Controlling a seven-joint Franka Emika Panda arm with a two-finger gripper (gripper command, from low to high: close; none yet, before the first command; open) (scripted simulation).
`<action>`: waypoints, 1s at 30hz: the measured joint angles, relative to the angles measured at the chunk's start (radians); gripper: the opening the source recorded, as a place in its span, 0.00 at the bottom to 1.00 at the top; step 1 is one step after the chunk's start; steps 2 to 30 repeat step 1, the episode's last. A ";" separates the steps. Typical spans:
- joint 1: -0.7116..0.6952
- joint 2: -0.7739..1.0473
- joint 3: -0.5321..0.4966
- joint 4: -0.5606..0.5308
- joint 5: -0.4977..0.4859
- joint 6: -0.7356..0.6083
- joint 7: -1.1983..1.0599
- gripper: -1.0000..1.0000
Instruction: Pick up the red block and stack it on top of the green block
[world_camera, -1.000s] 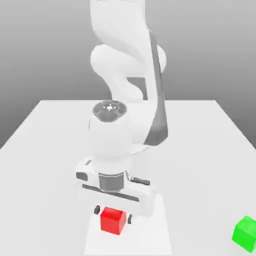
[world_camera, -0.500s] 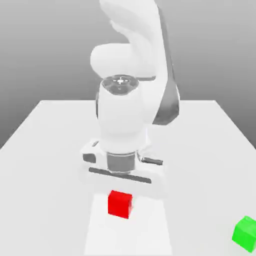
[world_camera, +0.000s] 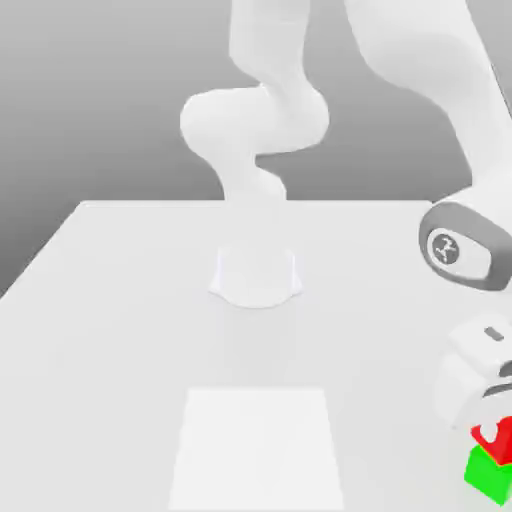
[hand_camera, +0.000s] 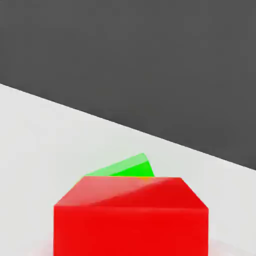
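At the exterior view's lower right, the red block (world_camera: 494, 435) sits on the green block (world_camera: 490, 473) near the table (world_camera: 120, 330) edge. The step looks like release; whether the pincer is spread, I cannot tell. Next: lifting clear without nudging the stack.

White tabletop (world_camera: 110, 330), flat matte surface, far edge straight against a plain grey gradient backdrop (world_camera: 90, 100). Brighter white rectangular patch (world_camera: 258, 445) on the table near the front edge, roughly centred in the exterior view. Hand view: pale table surface (hand_camera: 40, 135) meeting a dark grey background (hand_camera: 150, 55) along a slanted line.
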 joint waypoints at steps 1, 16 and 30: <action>0.000 0.000 0.000 0.000 0.000 0.000 0.000 1.00; 0.000 0.000 0.000 0.000 0.000 0.000 0.000 1.00; 0.000 0.000 0.000 0.000 0.000 0.000 0.000 1.00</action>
